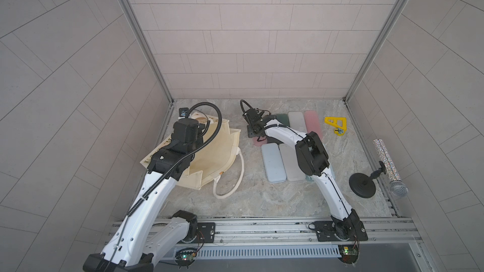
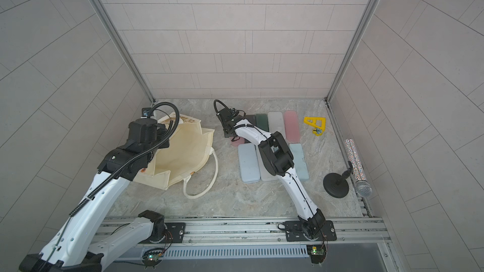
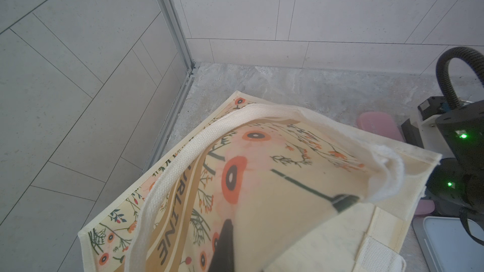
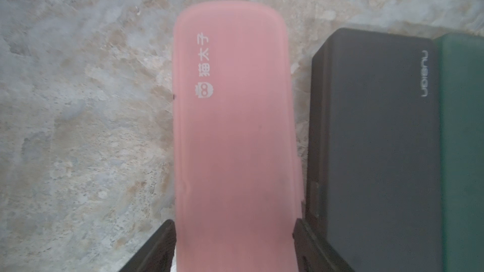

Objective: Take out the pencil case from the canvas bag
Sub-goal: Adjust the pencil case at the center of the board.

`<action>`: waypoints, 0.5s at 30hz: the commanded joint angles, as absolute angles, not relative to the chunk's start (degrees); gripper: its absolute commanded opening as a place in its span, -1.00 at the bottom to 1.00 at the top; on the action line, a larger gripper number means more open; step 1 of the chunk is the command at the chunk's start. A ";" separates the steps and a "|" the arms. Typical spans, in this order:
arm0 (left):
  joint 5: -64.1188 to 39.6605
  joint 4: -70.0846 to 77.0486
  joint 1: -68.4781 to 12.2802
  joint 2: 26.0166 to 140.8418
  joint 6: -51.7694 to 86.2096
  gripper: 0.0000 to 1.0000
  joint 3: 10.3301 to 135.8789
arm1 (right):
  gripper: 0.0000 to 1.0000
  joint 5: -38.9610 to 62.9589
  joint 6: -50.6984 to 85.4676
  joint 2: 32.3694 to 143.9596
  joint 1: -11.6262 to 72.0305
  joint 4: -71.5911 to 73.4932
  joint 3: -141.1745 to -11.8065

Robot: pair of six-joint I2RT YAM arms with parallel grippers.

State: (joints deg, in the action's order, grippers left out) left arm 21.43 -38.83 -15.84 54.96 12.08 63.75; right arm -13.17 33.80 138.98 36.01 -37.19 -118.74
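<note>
**A:** While the left gripper (image 3: 225,234) is clamped shut on the printed wall of the canvas bag (image 1: 217,153), propping its mouth open, where is the case?

**B:** Outside the bag. The pink pencil case (image 4: 231,116) is in the right gripper (image 4: 234,227), jaws pressed against its two long edges. It's over the table (image 4: 78,100), just beside a black case (image 4: 372,139) and apart from the bag.

**A:** Which step is this, then?

**B:** Setting it down, I'd judge; the extraction looks done. The wrist view is blurred, so I can't tell whether the case touches the table.

**A:** And next?

**B:** Lower it flat without nudging the black case, spread the jaws, then back away.
</note>
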 commanded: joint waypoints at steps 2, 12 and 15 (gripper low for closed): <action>21.55 -35.84 -15.47 54.14 12.83 -1.00 64.53 | 0.44 -13.59 37.31 138.65 35.95 -39.96 -117.33; 21.32 -35.85 -15.50 53.83 12.83 -1.00 64.24 | 0.43 -16.97 39.10 138.12 36.18 -41.04 -116.90; 21.27 -35.77 -15.48 53.79 12.85 -1.00 64.22 | 0.43 -17.65 39.11 137.65 36.15 -40.88 -116.10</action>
State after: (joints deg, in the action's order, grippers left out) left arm 20.95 -38.81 -15.77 54.92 12.14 63.72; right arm -15.35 37.50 138.72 36.25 -36.93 -118.06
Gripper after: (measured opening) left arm 0.053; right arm 0.717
